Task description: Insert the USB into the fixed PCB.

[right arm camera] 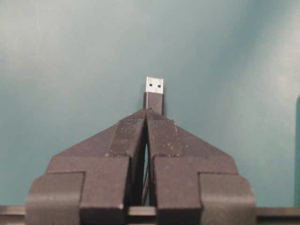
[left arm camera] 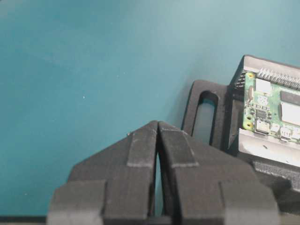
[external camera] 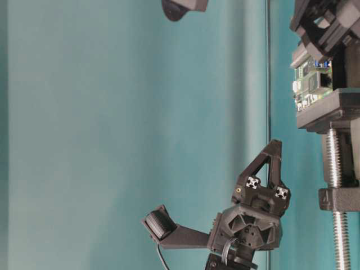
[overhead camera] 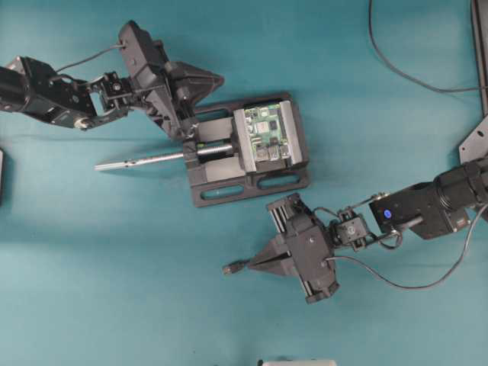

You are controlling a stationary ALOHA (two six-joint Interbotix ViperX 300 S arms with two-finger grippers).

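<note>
Teal table (overhead camera: pixel 91 290) carries a black vise (overhead camera: pixel 229 187) clamping the PCB (overhead camera: pixel 267 133) at centre. Left gripper (overhead camera: pixel 217 78) hovers just left of the vise, jaws pressed together on nothing. Right gripper (overhead camera: pixel 252 264), below the vise, pinches the USB (right arm camera: pixel 154 91), its silver tip poking out beyond the fingertips, well apart from the PCB
</note>
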